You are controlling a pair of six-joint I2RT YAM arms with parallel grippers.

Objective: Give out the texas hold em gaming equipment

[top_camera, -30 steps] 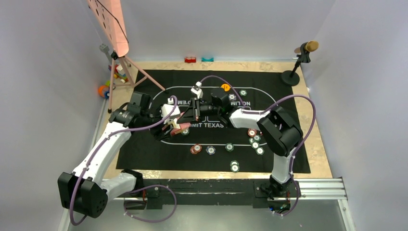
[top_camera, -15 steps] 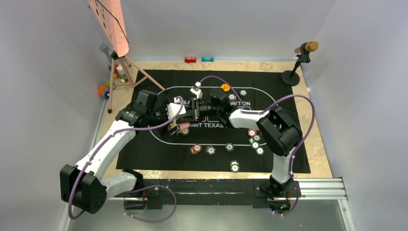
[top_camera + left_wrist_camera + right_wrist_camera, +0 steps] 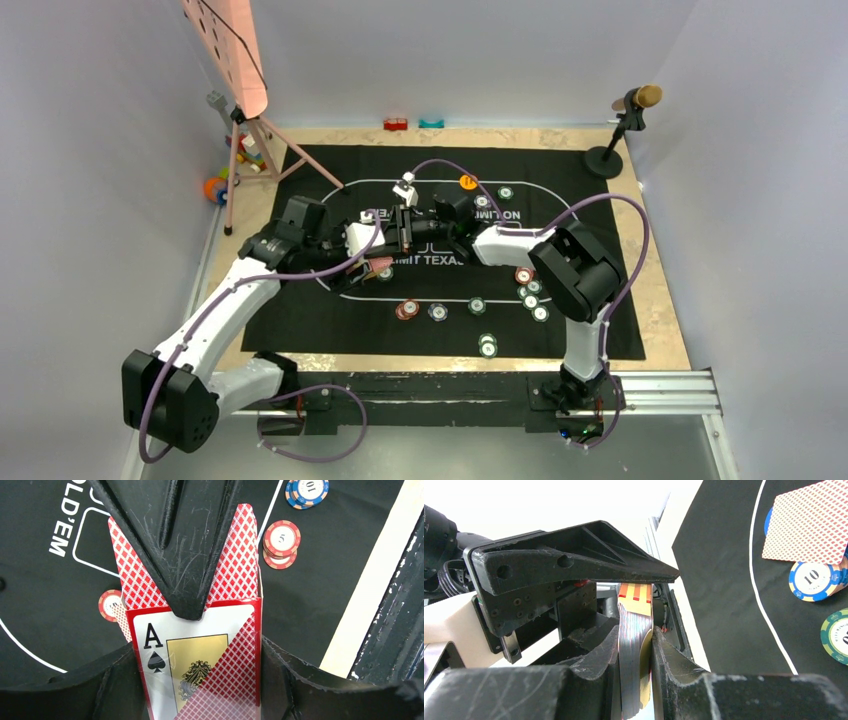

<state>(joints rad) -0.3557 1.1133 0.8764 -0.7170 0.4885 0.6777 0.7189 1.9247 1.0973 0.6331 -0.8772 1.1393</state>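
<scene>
My right gripper [image 3: 405, 230] [image 3: 636, 630] is shut on a deck of playing cards [image 3: 631, 645], held on edge above the black mat [image 3: 300, 320]. My left gripper [image 3: 372, 265] [image 3: 198, 647] meets it from the left. Its fingers [image 3: 120, 680] press both side edges of the card box [image 3: 195, 655], which has an ace of spades face and a red border. Red-backed cards [image 3: 240, 565] stand behind it, under the right gripper's finger. Chips lie on the mat: red [image 3: 281, 539], blue [image 3: 306, 489] and a group [image 3: 530, 290] at the right. A red-backed card [image 3: 811, 525] lies flat there.
A pink stand on a tripod [image 3: 240, 120] rises at the back left, with toy blocks [image 3: 225, 180] beside it. A microphone on a round base [image 3: 625, 125] stands at the back right. Small red [image 3: 396, 124] and teal [image 3: 431, 123] blocks sit by the rear wall. An orange button [image 3: 467, 181] lies on the mat.
My left gripper has moved right towards the deck, opened wide, then closed across the card box. The right arm has held almost still with the deck.
</scene>
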